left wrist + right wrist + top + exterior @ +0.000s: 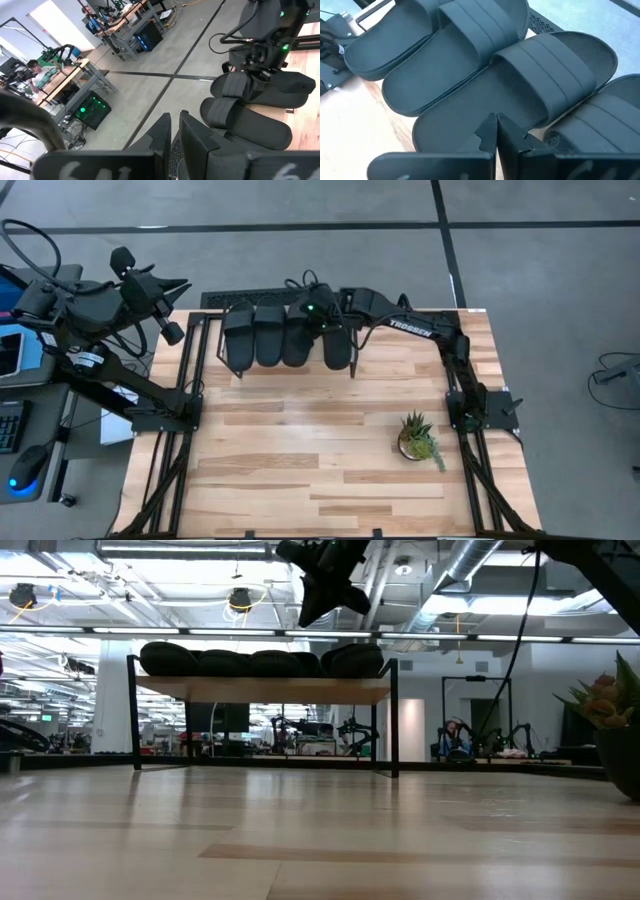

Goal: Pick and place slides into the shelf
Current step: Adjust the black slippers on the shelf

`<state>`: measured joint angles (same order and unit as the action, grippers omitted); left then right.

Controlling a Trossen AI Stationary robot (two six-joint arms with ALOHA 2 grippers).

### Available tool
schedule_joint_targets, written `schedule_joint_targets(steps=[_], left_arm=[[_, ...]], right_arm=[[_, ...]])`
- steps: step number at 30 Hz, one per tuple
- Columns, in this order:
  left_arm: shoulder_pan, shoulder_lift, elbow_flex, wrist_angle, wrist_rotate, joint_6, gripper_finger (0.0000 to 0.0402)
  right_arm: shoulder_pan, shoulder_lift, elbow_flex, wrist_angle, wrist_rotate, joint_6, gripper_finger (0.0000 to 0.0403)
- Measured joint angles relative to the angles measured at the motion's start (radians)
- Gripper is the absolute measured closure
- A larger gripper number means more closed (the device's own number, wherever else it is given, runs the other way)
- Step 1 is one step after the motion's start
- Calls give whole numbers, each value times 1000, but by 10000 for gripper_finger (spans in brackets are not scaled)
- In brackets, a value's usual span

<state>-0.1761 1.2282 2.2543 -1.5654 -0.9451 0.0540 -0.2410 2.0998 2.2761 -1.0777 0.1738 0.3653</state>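
Note:
Four black slides (285, 335) lie side by side on the top plank of the low shelf (260, 690) at the table's far edge; they also show in the low view (260, 662) and the right wrist view (520, 85). My right gripper (312, 315) hangs shut just above the slides, clear of them in the low view (325, 595), with its fingers (496, 132) over the third slide from the left. My left gripper (183, 284) is shut and waits off the table's far left corner, its fingers (175, 130) aimed toward the slides (250, 120).
A small potted plant (418, 438) stands on the table near the right arm's base and shows at the right of the low view (610, 710). The bare wooden tabletop (300, 460) stretches in front of the shelf. People sit at benches beyond the table (35, 70).

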Motion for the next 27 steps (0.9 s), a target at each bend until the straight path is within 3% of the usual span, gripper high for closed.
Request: schedule_joint_targets(steps=[27], left_arm=[[0, 3, 0, 0, -2, -12, 372]], right_arm=[[10, 50, -24, -43, 32, -31, 403]])
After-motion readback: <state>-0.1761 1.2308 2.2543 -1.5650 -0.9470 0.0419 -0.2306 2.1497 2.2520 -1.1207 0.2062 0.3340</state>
